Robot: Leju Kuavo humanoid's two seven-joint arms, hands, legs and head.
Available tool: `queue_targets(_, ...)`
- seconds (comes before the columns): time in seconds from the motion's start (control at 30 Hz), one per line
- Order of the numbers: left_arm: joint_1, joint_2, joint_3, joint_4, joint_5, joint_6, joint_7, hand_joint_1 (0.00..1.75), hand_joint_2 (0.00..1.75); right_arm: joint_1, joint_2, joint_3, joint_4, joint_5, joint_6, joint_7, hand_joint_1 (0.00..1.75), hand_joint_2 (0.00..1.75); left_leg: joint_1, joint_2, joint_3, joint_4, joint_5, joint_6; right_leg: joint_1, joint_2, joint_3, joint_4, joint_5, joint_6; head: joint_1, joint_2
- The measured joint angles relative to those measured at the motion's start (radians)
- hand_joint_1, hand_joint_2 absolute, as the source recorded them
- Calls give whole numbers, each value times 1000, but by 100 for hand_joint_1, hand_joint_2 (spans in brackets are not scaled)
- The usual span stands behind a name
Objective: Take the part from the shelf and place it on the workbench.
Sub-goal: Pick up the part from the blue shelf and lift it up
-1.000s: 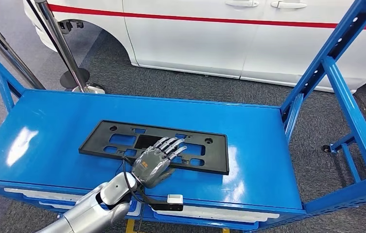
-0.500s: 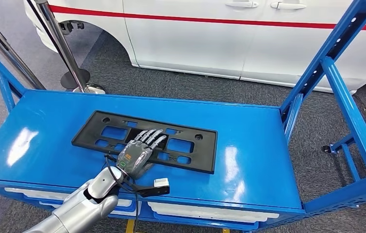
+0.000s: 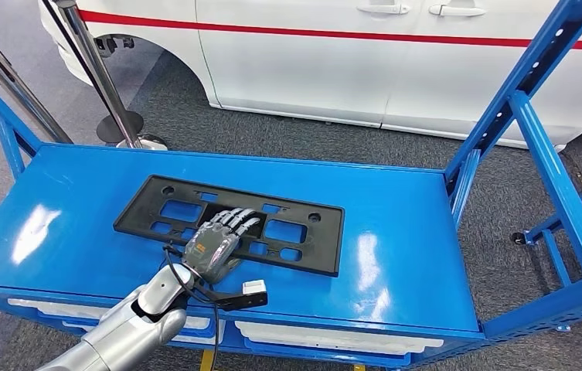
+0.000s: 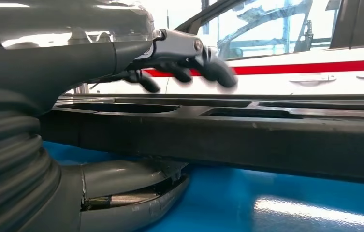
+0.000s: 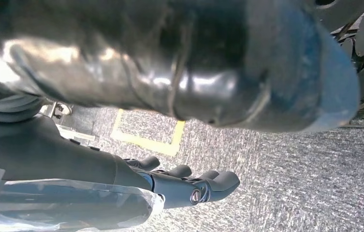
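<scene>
The black licence-plate bracket (image 3: 229, 224) is between the open fingers and thumb of the left hand at its near edge, flat on the blue surface (image 3: 396, 255). Beyond it, a white car (image 3: 349, 54) and steel posts (image 3: 98, 73) are seen. The right hand (image 5: 184, 186) is held loosely curled over the floor.

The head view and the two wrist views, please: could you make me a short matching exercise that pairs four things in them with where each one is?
Things:
1. black part
2. left hand
3. right hand
4. white car

Places:
A. hanging above the grey carpet floor
B. behind the blue table
C. flat on the blue table top
D. on the near edge of the black part, fingers over it and thumb under it

Pairs: 1-C, 2-D, 3-A, 4-B
</scene>
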Motion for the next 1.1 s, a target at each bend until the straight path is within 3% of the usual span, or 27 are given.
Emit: queue_targets(1.1,-2,-8,36,39,15,38,-32,175,175,0,0,5,0,11,-4,-2,0,0,0,0,5,-1,0,0,0,0,5,0,0,0,0,0)
